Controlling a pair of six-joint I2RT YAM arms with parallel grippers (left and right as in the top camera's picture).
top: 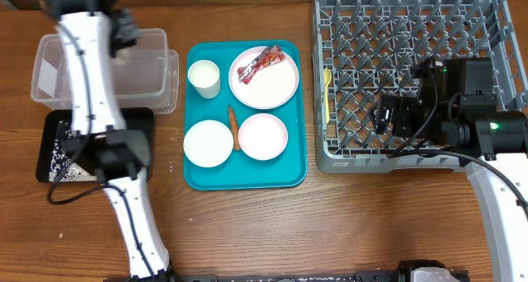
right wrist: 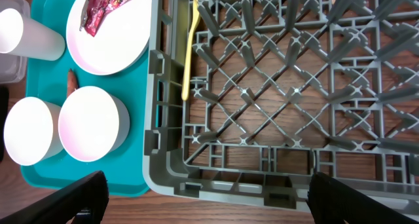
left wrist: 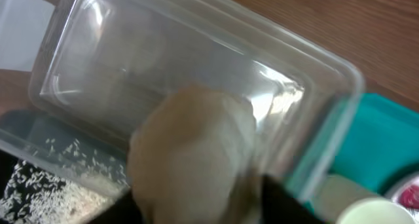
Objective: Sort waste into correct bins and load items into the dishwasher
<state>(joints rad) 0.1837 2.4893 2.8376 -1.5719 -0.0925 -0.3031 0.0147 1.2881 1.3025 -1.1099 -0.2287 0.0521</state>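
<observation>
Item: crumpled white napkin (left wrist: 193, 152), one pale blurred lump filling the lower middle of the left wrist view.
Location: directly ahead of the left gripper (top: 124, 36), over the open mouth of the clear tub (top: 153, 76). It hangs well above the tub floor.
Left fingers: only dark edges show beside the lump, so apart or clamped on it cannot be told.
Bearing: tub straight under the lump; black tray (top: 45, 146) with rice grains (top: 58, 158) just beside the tub, toward the table's near edge.
Judgement: a release here should land in the tub, with no sideways shift needed.
Right gripper (right wrist: 206, 188): fingers spread wide, nothing between them, over the near left corner of the dish rack (top: 412, 35).
Outstanding waste: red snack wrapper (top: 266, 61) on the white plate (top: 276, 88); orange stick (top: 234, 125) between the two bowls (top: 208, 143). Both sit on the teal tray (top: 293, 171), between the arms.
</observation>
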